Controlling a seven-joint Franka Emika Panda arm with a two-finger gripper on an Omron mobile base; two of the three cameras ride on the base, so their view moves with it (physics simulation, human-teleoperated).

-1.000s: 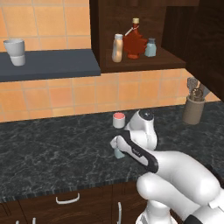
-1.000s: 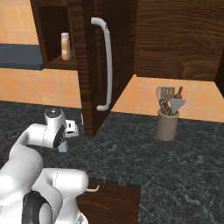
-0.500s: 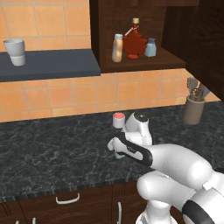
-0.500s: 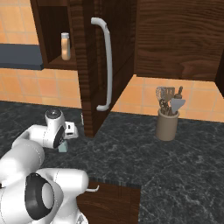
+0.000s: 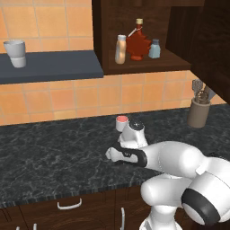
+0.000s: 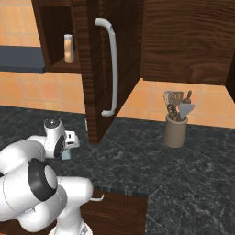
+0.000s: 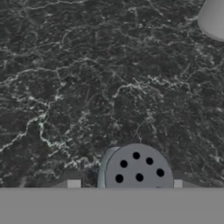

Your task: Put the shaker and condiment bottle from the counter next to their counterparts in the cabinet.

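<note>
1. The white arm is folding low over the counter (image 5: 49,152), its hand (image 7: 127,186) pointing straight down at the stone.
2. The shaker (image 7: 135,168) is sitting right between the fingertips, its grey cap with round holes facing the camera; whether the hand is gripping it I cannot tell.
3. The counter is showing black stone with fine white marbling.
4. Beyond the arm, a white jar (image 5: 121,122) with a red lid is standing.
5. Up in the cabinet (image 5: 143,67), the tan condiment bottle (image 5: 120,49) is standing beside the red leaf-shaped bottle (image 5: 138,43) and a second shaker (image 5: 155,48).
</note>
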